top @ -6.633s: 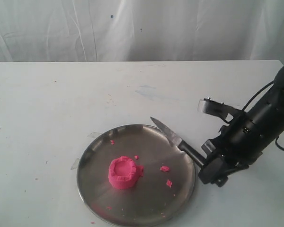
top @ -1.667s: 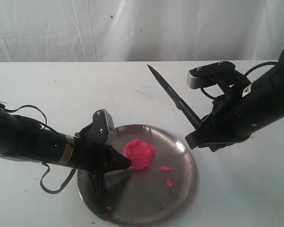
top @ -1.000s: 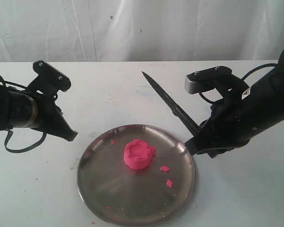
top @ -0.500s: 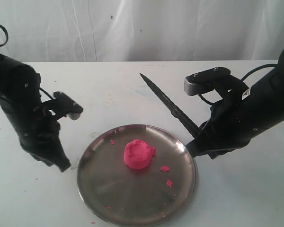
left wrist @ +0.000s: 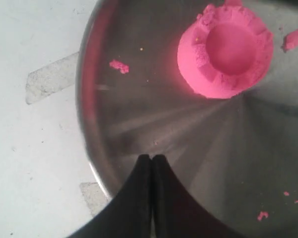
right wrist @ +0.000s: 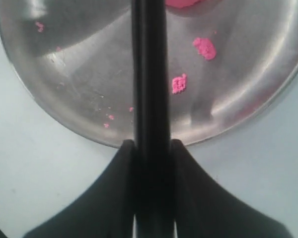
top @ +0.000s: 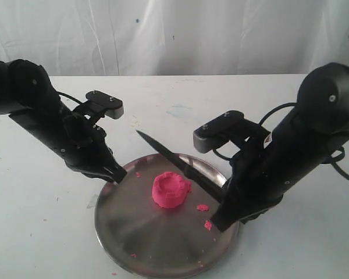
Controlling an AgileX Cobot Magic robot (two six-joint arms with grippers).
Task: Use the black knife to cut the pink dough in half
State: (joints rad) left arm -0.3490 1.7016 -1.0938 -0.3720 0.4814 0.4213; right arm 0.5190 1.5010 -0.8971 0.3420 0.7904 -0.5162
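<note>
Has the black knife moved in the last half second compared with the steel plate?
Yes. The black knife has swung down and leftward; its blade now lies over the steel plate behind the pink dough.

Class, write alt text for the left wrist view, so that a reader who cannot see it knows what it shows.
A round pink dough lump with a dented top sits uncut on a steel plate, with small pink crumbs scattered around it. The left gripper, its black fingers pressed together and holding nothing, points at the plate's edge, with white table beside it.
</note>
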